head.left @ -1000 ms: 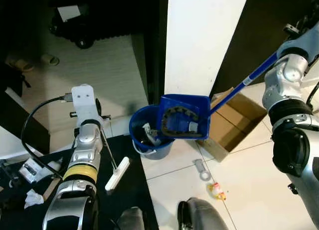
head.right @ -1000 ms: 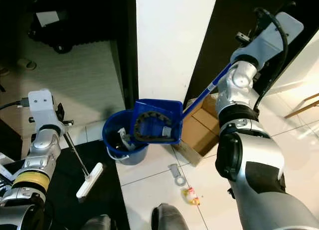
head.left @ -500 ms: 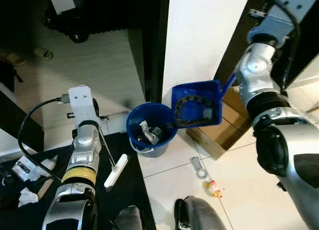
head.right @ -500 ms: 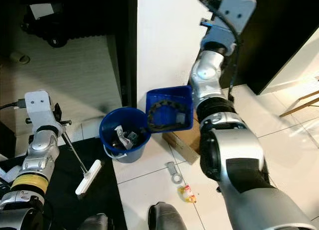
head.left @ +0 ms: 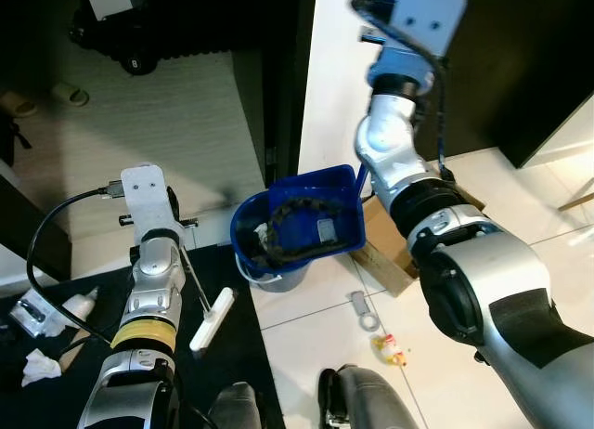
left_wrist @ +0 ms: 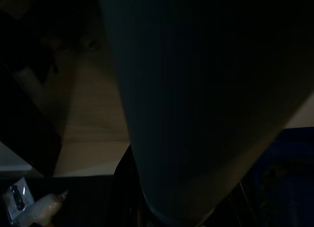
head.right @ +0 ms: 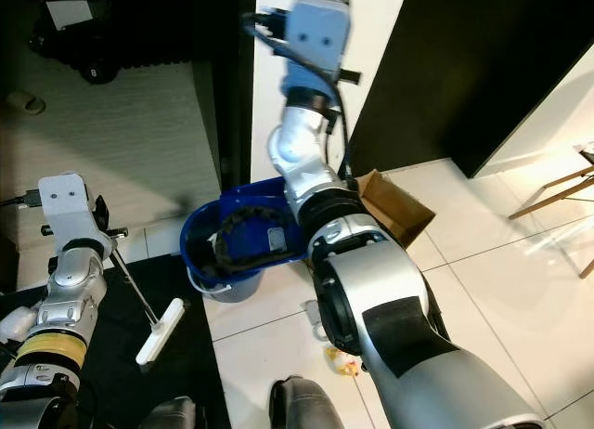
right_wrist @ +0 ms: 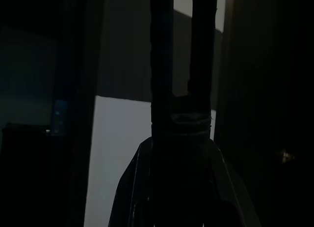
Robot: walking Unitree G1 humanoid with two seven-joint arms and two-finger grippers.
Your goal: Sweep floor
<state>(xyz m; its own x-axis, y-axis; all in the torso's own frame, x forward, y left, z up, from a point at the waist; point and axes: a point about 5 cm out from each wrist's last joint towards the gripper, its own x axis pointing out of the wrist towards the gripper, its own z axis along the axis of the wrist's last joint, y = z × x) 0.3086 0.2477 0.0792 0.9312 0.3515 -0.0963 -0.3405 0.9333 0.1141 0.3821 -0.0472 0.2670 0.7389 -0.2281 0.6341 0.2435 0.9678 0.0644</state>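
Note:
A blue dustpan [head.left: 318, 227] with a black segmented chain lying in it hangs tilted over the mouth of a blue bucket [head.left: 252, 253]; scraps lie inside the bucket. My right arm [head.left: 394, 160] is raised high above it. A short piece of the blue dustpan handle [head.left: 363, 175] runs up behind the arm to my right gripper [right_wrist: 182, 50], which is shut on it. My left gripper [head.left: 178, 232] is shut on the thin rod of a small broom; its white head [head.left: 211, 320] rests on the dark mat.
A metal ring [head.left: 363, 310] and a small yellow-red toy [head.left: 387, 348] lie on the white tiles before my feet [head.left: 357, 401]. An open cardboard box [head.right: 394, 201] stands right of the bucket, a white pillar [head.left: 329, 85] behind it. Crumpled paper [head.left: 37, 364] lies on the mat.
My right arm swung up and to the left, carrying the dustpan from beside the box to over the bucket. The left arm and broom stayed put; the camera shifted slightly.

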